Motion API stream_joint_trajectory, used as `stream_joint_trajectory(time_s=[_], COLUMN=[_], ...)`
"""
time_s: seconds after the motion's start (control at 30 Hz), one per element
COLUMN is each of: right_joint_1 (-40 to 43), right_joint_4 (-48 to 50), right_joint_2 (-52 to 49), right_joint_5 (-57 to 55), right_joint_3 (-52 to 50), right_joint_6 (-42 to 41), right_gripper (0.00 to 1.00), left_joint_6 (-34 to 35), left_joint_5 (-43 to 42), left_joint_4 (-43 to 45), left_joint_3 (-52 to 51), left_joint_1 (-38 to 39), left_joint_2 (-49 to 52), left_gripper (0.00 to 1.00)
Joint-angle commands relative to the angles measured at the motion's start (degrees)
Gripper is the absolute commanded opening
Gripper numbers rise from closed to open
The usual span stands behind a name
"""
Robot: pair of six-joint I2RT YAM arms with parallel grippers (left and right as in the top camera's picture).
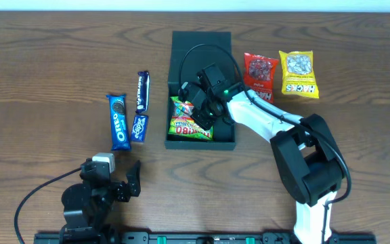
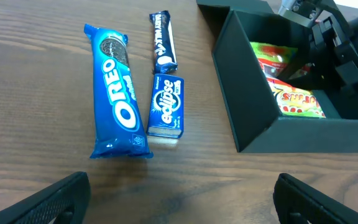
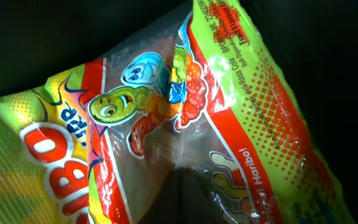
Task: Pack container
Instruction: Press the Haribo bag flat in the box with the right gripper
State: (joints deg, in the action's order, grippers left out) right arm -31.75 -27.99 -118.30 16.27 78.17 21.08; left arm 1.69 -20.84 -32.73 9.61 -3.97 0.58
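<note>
The dark teal-green container [image 1: 200, 144] stands open at the table's middle, its flap lid folded back; it also shows in the left wrist view [image 2: 253, 118]. A green and red Haribo gummy bag [image 1: 187, 126] lies tilted inside it. My right gripper [image 1: 200, 110] is down in the container and shut on the Haribo bag [image 3: 166, 106]; its dark fingers [image 3: 207, 199] pinch the wrapper. My left gripper [image 1: 114, 177] is open and empty over the table's front left [image 2: 182, 199].
Left of the container lie a blue Oreo pack [image 1: 118, 122], a blue Eclipse box [image 1: 139, 127] and a dark bar [image 1: 142, 91]. To its right lie a red snack packet [image 1: 261, 76] and a yellow Hacks packet [image 1: 298, 73].
</note>
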Motion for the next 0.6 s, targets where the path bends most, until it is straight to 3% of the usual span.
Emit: stream_joint_trajectory(time_s=[0.0,0.27,0.4,0.57], right_joint_1=[-1.25,-0.92,0.15,1.68], right_joint_4=[0.07,-11.56,-12.63,-16.74], right_joint_2=[-1.05,6.8,12.31,18.05], right_joint_5=[0.66,-0.7,-4.17,-4.26], right_joint_3=[1.7,9.29,10.27,10.27], right_joint_6=[-0.83,-6.99,-14.05,-15.93], right_gripper=[0.01,0.01,0.01,0.01], left_joint_6=[0.46,0.46,0.46,0.46], left_joint_5=[-0.59,-0.59,-0.59,-0.59], left_joint_4=[0.2,0.2,0.2,0.2], left_joint_3=[-0.72,-0.72,-0.72,-0.72], left_joint_1=[-0.13,-0.13,-0.13,-0.13], left_joint_2=[-0.37,-0.37,-0.37,-0.37], left_gripper=[0.95,0.95,0.95,0.95])
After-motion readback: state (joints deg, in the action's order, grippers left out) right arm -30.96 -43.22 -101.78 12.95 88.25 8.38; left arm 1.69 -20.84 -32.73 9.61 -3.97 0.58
